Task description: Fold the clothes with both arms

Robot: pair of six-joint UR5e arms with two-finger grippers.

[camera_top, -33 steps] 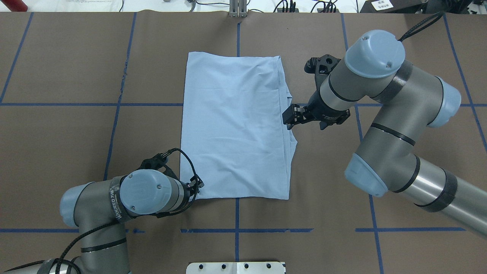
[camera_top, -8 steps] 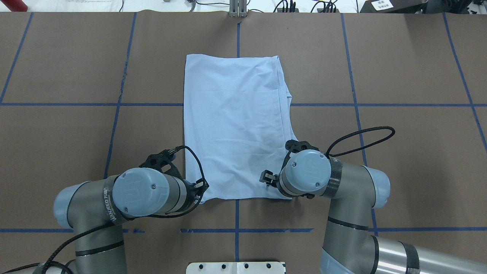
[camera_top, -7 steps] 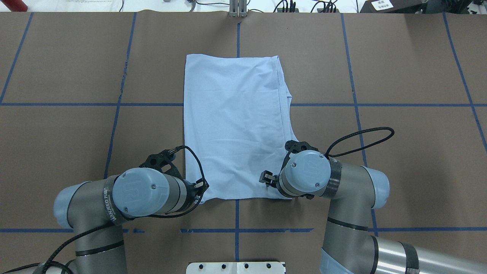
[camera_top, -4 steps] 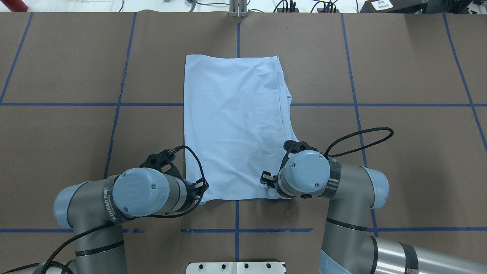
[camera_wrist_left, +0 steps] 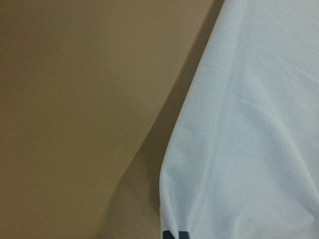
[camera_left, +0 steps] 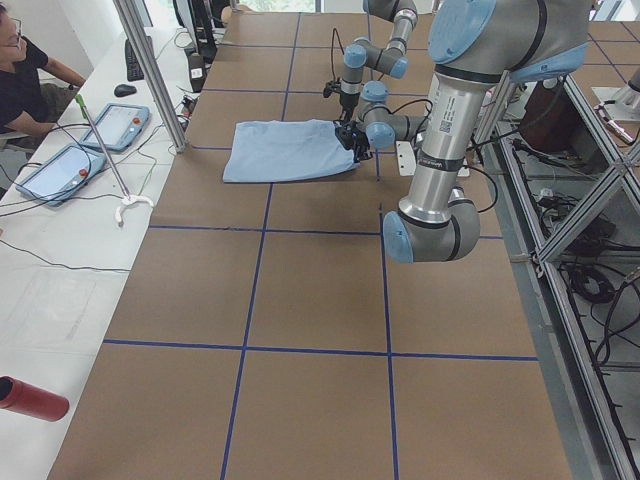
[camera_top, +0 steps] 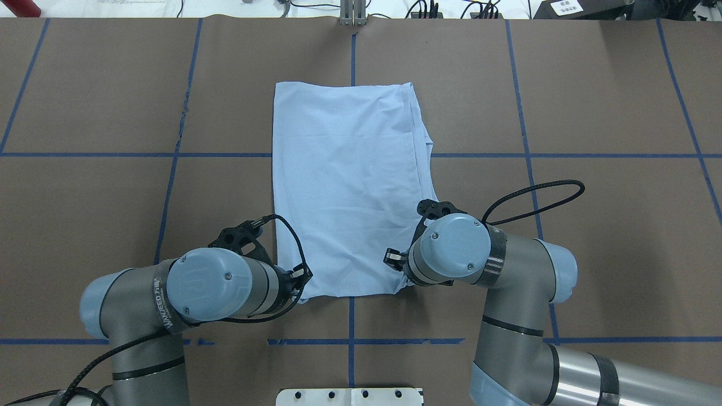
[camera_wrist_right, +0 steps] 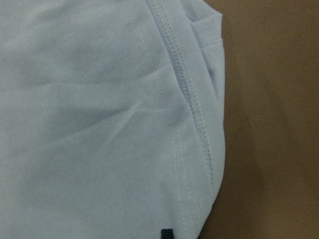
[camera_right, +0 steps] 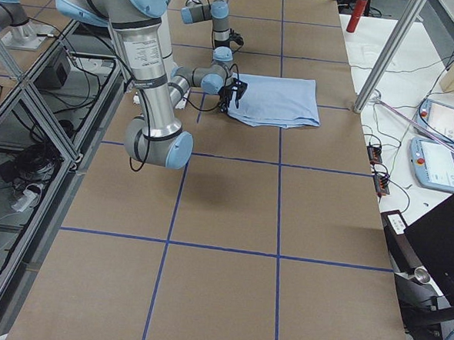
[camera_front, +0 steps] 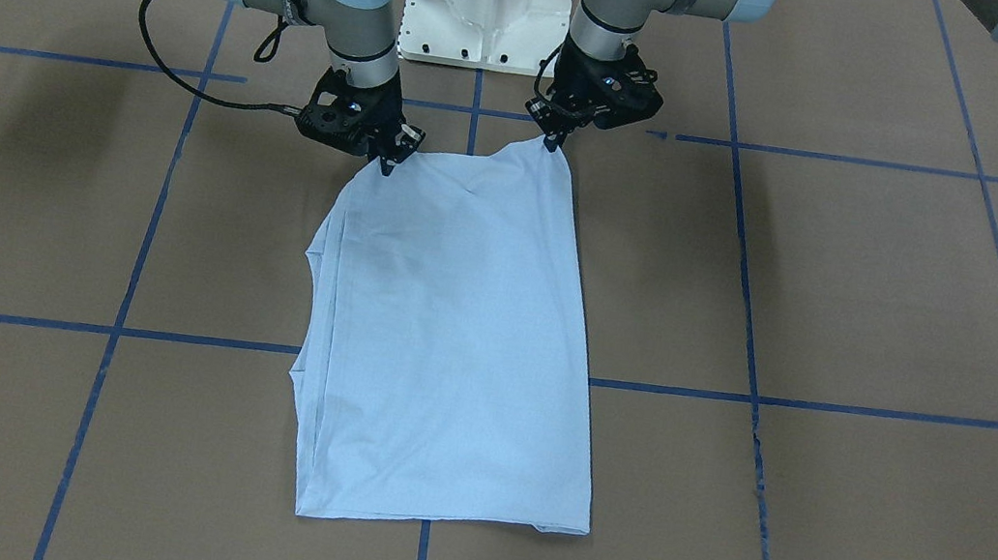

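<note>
Closest to the robot base: clenched on one near corner of the light blue T-shirt (camera_top: 350, 186) with the left end effector (camera_front: 556, 140), closing on the other with the right end effector (camera_front: 386, 163). Judged as grasping cloth, since in the front view each corner peaks up to the tips. Raised just off the brown surface (camera_top: 84, 197) at those corners, sagging slightly between them. Backed by both wrist views: fabric filling much of the frame, stitched hem layers stacked on the right arm's side.

Likely the start of the crosswise fold, near edge over to far edge. Lift both corners together, same height, same pace. Keep the near edge taut between the grips without stretching it. Check for every layer in the right grip, because of the tucked layers poking out on that side and the risk of one slipping free. Travel straight away from the base, parallel to the blue tape line (camera_top: 351, 321) down the middle.

Further out: lying flat mid-surface, already folded lengthwise into a long rectangle. Land the held corners on the far corners, edges flush, then release.
</note>
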